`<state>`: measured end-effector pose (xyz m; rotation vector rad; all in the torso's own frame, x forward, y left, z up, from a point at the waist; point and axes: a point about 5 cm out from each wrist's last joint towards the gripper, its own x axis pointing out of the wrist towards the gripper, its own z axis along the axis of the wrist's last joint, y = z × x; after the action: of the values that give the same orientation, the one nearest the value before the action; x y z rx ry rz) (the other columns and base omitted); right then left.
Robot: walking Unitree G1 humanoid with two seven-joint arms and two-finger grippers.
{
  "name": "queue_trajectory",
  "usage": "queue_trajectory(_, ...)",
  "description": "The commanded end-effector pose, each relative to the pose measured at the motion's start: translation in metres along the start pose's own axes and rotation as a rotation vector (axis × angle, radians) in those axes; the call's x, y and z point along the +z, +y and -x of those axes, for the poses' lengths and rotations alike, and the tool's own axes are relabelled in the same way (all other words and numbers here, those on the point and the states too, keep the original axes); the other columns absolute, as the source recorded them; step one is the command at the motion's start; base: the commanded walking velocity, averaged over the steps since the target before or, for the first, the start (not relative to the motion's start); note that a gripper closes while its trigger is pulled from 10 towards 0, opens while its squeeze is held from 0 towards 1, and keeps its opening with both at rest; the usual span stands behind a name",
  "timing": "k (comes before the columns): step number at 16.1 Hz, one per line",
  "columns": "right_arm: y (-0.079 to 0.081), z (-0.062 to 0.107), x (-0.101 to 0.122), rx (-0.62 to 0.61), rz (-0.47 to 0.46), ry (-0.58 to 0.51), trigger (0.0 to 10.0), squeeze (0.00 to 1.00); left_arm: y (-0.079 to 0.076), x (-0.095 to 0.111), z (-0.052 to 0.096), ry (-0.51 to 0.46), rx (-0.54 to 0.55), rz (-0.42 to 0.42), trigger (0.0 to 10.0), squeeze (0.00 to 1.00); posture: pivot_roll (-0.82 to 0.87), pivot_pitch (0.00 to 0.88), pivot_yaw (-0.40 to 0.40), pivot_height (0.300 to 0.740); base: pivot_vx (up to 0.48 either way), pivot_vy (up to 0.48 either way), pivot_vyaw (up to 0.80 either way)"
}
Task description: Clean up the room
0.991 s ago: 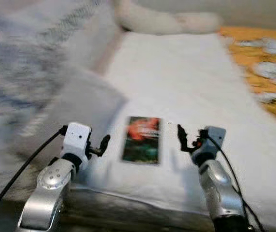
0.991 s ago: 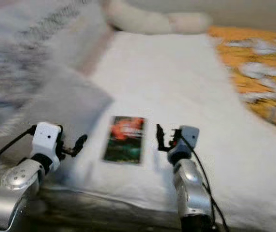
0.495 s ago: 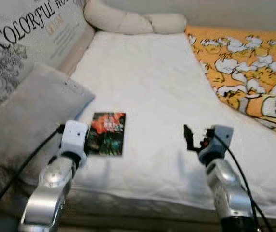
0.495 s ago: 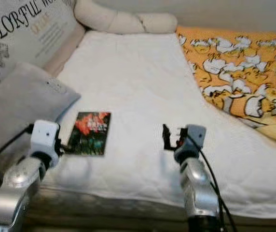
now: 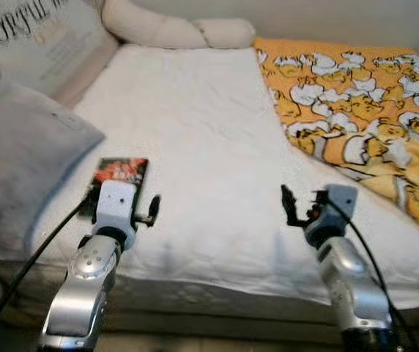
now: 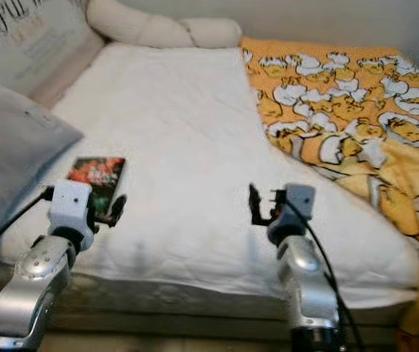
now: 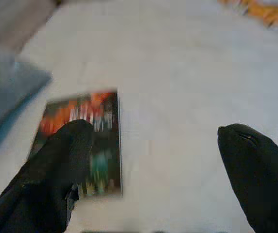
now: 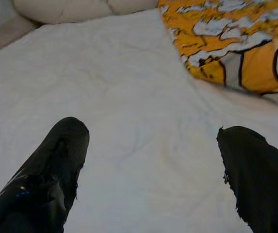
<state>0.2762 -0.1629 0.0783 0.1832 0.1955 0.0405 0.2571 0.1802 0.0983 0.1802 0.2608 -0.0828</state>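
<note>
1. From the head's left eye, the robot stands at the edge of a bed covered with a white quilted sheet (image 5: 195, 117). A small dark rectangular book with a red and green cover (image 5: 119, 172) lies flat on the sheet near the bed's left side, just beside a grey cushion (image 5: 19, 161). The left gripper (image 5: 151, 209) hovers over the sheet right next to the book's near end, with the white wrist block covering part of the book. The right gripper (image 5: 291, 205) is held over bare sheet, well apart from the book. An orange blanket printed with white ducks (image 5: 356, 110) is bunched along the right side, and a long cream bolster pillow (image 5: 173, 29) lies across the head of the bed.

2. The right eye shows the same layout: the book (image 6: 96, 172) is beside the cushion, and a lettered pillow (image 6: 26, 37) leans at the far left.

3. Along the left wrist, the left gripper (image 7: 158, 160) has its two black fingers (image 7: 56, 170) spread wide apart with nothing between them; one finger overlaps the book (image 7: 95, 141), though I cannot tell whether it touches.

4. Along the right wrist, the right gripper (image 8: 151, 165) is also spread wide and empty, above plain white sheet, with the orange blanket (image 8: 236, 43) beyond it.
</note>
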Motion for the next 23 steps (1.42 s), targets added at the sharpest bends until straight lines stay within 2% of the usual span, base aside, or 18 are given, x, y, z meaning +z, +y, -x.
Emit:
queue_trajectory(1,-0.0007,0.0013,0.0033,0.003,0.022,0.001,10.0,1.0,0.0008,0.0036,-0.0026,-0.017,0.014,0.002,10.0,0.67,-0.05,0.0,0.006,0.74,0.0,-0.405,0.0)
queue_trajectory(14,-0.0014,-0.0016,0.0021,0.005,0.039,0.025,10.0,1.0,0.0004,0.0057,-0.0068,-0.031,0.006,-0.011,10.0,0.67,-0.05,0.0,0.009,0.74,0.0,-0.404,0.0)
queue_trajectory(17,-0.0002,-0.0027,0.0021,0.005,0.042,0.026,10.0,1.0,0.0014,0.006,-0.0076,-0.032,0.004,-0.016,10.0,0.68,-0.05,0.0,0.011,0.74,0.0,-0.402,0.68)
queue_trajectory(23,-0.0029,-0.0041,0.0008,-0.02,0.047,0.03,10.0,1.0,0.0014,0.0062,-0.009,-0.03,-0.005,-0.026,10.0,0.68,-0.05,0.0,0.019,0.74,0.0,-0.402,0.0)
